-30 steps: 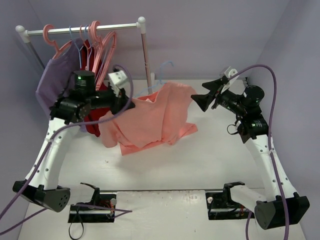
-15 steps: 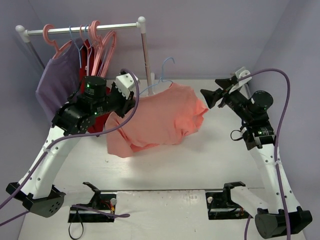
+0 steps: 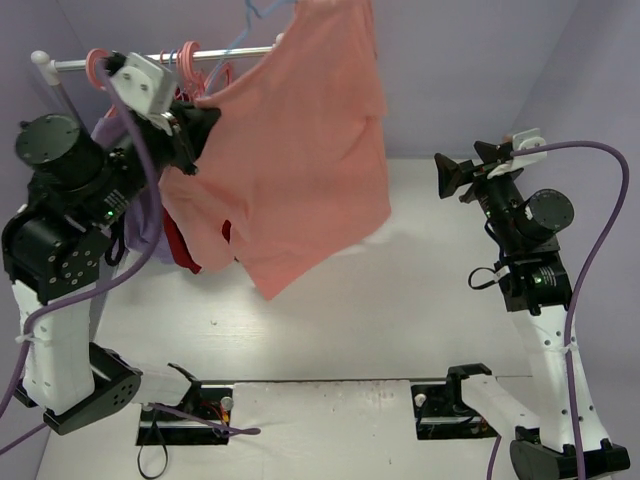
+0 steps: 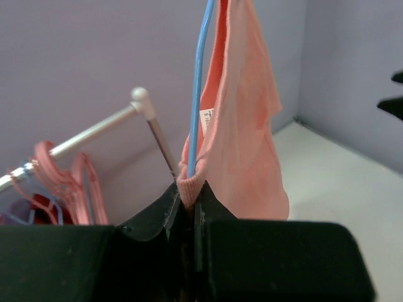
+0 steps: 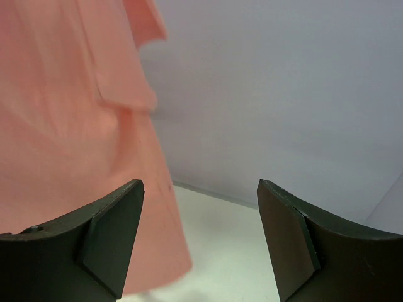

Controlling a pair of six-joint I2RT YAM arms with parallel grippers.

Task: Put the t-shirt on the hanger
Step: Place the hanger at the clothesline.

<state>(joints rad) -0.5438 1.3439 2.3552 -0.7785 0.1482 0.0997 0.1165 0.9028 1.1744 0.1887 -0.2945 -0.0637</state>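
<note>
T-shirt point(image 3: 300, 150) hangs long axis vertical, hem down, collar and hanger point(image 4: 199, 94) pinched in left claw point(image 4: 187, 198); right claw point(image 5: 200, 239) wide.

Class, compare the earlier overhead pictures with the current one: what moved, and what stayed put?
The left pincer, shut on the t-shirt and hanger, swung up higher, lifting the t-shirt so it hangs free. The right pincer, open and empty, drew back. The clothes rack stayed put.
</note>
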